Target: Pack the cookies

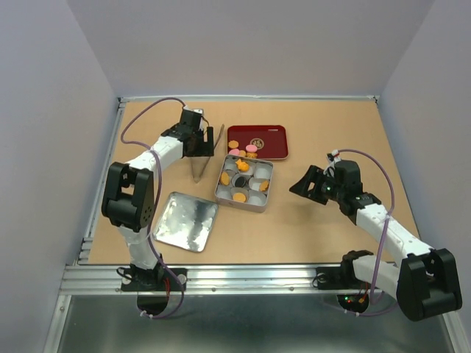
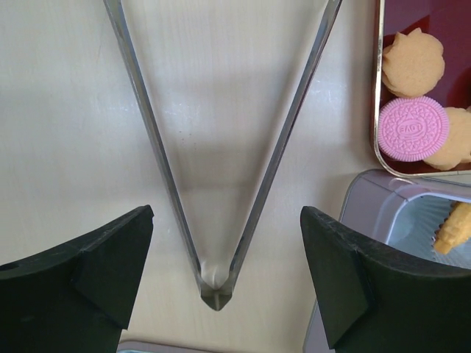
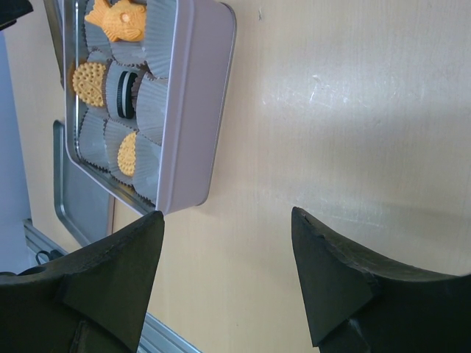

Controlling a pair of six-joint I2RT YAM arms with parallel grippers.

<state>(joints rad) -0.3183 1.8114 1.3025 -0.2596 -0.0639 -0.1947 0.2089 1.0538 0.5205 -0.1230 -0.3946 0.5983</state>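
Tabletop (image 1: pixel 331 243), top view: tan matte board, walled in by pale grey panels (image 1: pixel 243 44).
Tray (image 1: pixel 268 132), top view: dark red glossy rectangle at the far middle, with a few cookies (image 1: pixel 241 153) at its near-left corner.
Tin (image 1: pixel 218 193), top view: silver square with nine compartments, just in front of the tray; orange and dark cookies sit in some.
Lid (image 1: pixel 185 220), top view: flat shiny metal square lying left of the tin.
Left gripper (image 1: pixel 200 140), top view: above the metal tongs (image 1: pixel 197 175), left of the tray.
Right gripper (image 1: pixel 298 184), top view: right of the tin and apart from it.
Left gripper, left wrist view: black wedge fingers (image 2: pixel 110 257) stand wide apart, straddling the tongs' joined end without touching it.
Tongs, left wrist view: thin steel V lying flat on the tabletop.
Cookies, left wrist view: a pink embossed round one overlaps tan scalloped ones in the tray corner.
Right gripper, right wrist view: fingers (image 3: pixel 331 272) apart, only bare tabletop between them.
Cookies, right wrist view: an orange fish shape, a dotted round one and a dark sandwich on edge, in white pleated paper cups (image 3: pixel 158 110) inside the tin.
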